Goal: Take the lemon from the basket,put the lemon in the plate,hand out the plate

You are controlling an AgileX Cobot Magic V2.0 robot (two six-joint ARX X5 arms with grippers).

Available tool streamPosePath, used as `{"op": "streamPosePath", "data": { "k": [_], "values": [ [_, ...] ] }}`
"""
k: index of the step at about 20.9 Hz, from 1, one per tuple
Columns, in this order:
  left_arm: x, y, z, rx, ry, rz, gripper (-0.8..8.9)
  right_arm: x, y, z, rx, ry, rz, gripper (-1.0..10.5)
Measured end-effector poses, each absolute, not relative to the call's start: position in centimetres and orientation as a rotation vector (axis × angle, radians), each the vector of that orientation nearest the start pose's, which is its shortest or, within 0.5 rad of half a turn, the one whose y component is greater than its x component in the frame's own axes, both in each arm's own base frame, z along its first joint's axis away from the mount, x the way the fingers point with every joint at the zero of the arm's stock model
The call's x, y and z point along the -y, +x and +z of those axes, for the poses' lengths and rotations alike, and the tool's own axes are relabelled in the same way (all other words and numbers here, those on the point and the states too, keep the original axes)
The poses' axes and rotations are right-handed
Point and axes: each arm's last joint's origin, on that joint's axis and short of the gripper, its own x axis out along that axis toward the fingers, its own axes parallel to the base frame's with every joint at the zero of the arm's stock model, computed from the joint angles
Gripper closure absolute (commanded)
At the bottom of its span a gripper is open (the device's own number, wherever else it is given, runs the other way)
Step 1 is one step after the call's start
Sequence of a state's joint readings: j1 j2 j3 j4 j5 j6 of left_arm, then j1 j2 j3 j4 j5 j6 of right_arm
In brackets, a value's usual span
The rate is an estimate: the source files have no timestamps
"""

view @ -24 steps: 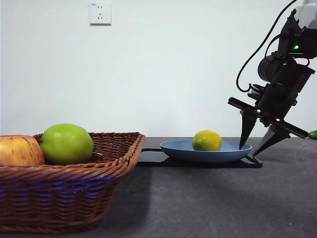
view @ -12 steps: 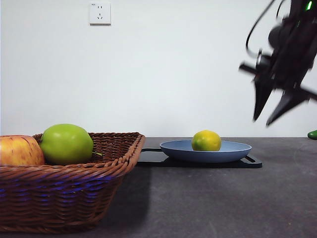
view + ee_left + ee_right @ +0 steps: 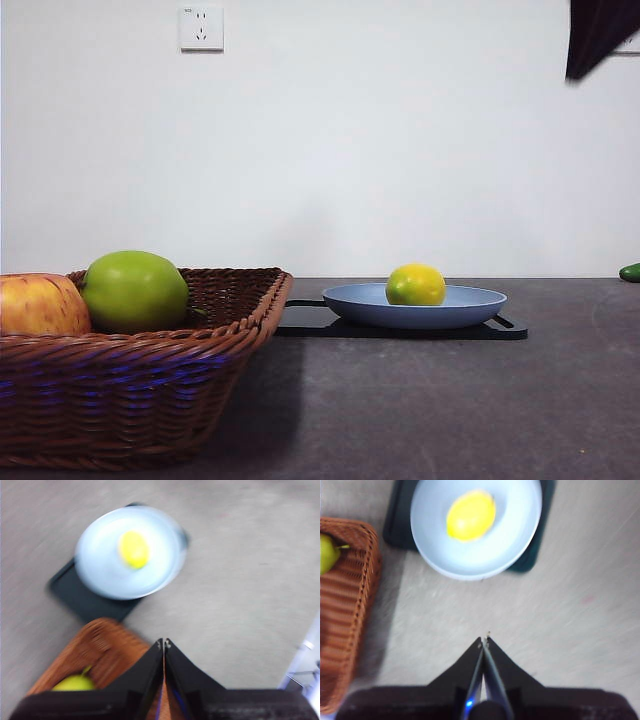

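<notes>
The yellow lemon (image 3: 416,284) lies in the light-blue plate (image 3: 470,305), which rests on a black tray (image 3: 310,318). The brown wicker basket (image 3: 150,390) stands near at the left. My left gripper (image 3: 164,642) is shut and empty, high over the basket's (image 3: 105,645) corner, with the lemon (image 3: 134,549) and plate (image 3: 100,575) beyond it. The right gripper (image 3: 484,637) is shut and empty too, high above bare table short of the plate (image 3: 520,535) and lemon (image 3: 471,515). In the front view only a dark arm tip (image 3: 595,35) shows at the top right corner.
A green apple (image 3: 135,290) and a red-yellow apple (image 3: 40,305) sit in the basket. A small green thing (image 3: 630,271) lies at the table's right edge. A wall socket (image 3: 202,27) is on the white wall behind.
The arm that stood with open jaws at the plate's right rim has risen out of the front view to the top right corner. Lemon and plate have stayed put.
</notes>
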State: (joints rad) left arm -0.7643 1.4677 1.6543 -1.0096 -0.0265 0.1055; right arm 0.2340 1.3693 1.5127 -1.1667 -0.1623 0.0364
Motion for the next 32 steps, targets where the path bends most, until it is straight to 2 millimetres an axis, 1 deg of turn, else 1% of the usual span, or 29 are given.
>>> {"op": "streamPosePath", "data": {
  "k": [1, 3, 4, 6, 8, 10, 13, 15, 17, 19, 32],
  "values": [
    [19.3, 21.4, 39.7, -0.750, 0.410, -0.711, 8.07, -6.7, 22.7, 38.3, -0.953, -0.044, 0.333, 9.4],
    [18.3, 21.8, 38.7, -0.760, 0.398, -0.679, 8.07, -7.2, 19.8, 39.2, -0.814, -0.066, 0.363, 9.4],
    [17.8, 21.6, 38.0, -0.746, 0.388, -0.670, 8.07, -7.4, 18.5, 39.3, -0.744, -0.067, 0.378, 9.4],
    [16.5, 20.8, 36.9, -0.675, 0.354, -0.658, 8.07, -7.5, 16.3, 38.7, -0.612, -0.065, 0.390, 9.4],
    [15.0, 19.4, 35.8, -0.583, 0.317, -0.648, 8.07, -7.4, 14.6, 37.2, -0.508, -0.061, 0.400, 9.4],
    [13.6, 17.8, 34.1, -0.495, 0.279, -0.643, 8.07, -7.3, 13.3, 34.8, -0.436, -0.055, 0.409, 9.4],
    [11.5, 15.1, 30.7, -0.398, 0.203, -0.635, 8.07, -7.0, 11.8, 30.3, -0.363, -0.044, 0.422, 9.4],
    [10.2, 13.4, 29.0, -0.333, 0.142, -0.631, 8.07, -6.7, 11.1, 27.6, -0.320, -0.031, 0.420, 9.4],
    [9.3, 12.1, 28.5, -0.300, 0.112, -0.630, 8.05, -6.6, 10.9, 25.8, -0.330, -0.033, 0.419, 9.4],
    [8.8, 11.6, 28.8, -0.280, 0.097, -0.628, 8.05, -6.6, 11.0, 25.6, -0.333, -0.032, 0.418, 9.4],
    [8.9, 11.7, 28.9, -0.268, 0.093, -0.628, 8.05, -6.6, 10.9, 25.7, -0.326, -0.029, 0.419, 9.4]
  ]
}}
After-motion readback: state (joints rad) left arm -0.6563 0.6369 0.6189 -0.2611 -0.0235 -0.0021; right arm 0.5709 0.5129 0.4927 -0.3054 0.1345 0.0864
